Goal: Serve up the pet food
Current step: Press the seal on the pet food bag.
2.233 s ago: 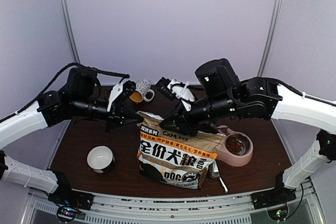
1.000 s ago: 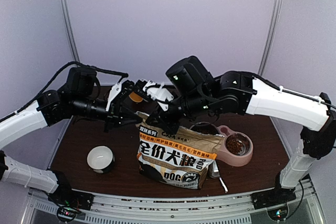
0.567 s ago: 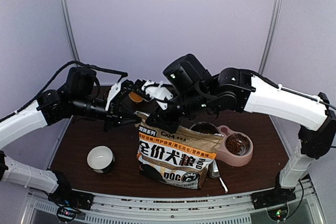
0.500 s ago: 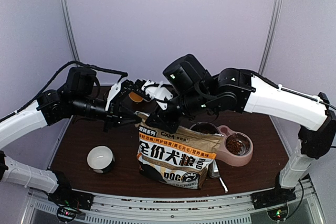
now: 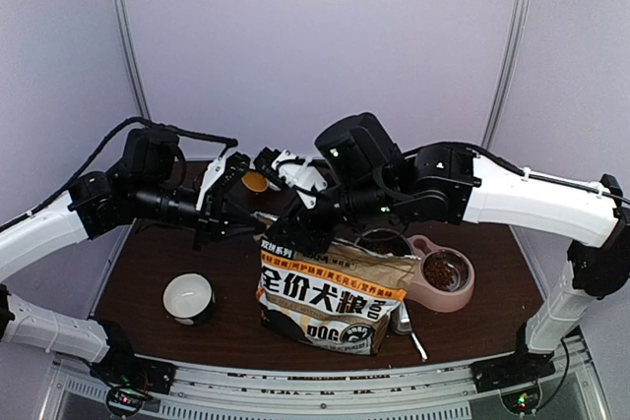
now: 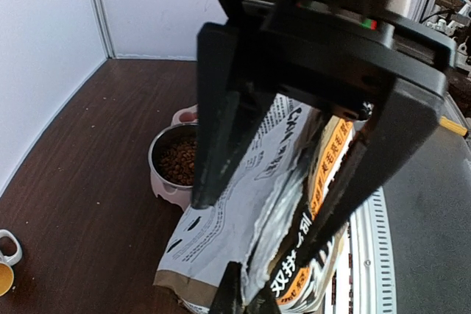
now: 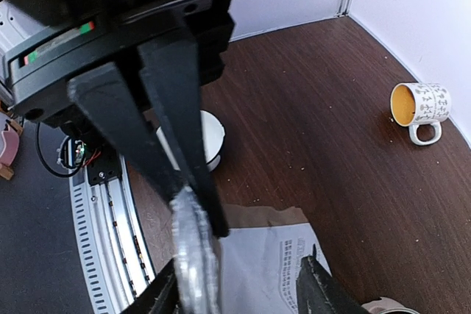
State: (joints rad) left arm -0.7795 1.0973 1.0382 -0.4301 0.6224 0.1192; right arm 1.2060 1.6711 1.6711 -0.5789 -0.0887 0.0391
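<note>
Overhead, both arms meet at the top of the upright dog-food bag (image 5: 330, 287), with brown kibble (image 5: 445, 269) lying in a steel cup of the pink double bowl (image 5: 467, 292) just right of the bag and a white bowl (image 5: 188, 297) on the table (image 5: 148, 272) to its left. Only the wrist views settle the jaws: the right gripper stands spread astride the bag's open lip, while the left gripper pinches the crumpled foil edge, a yellow-lined mug (image 7: 419, 108) lying beyond.
</note>
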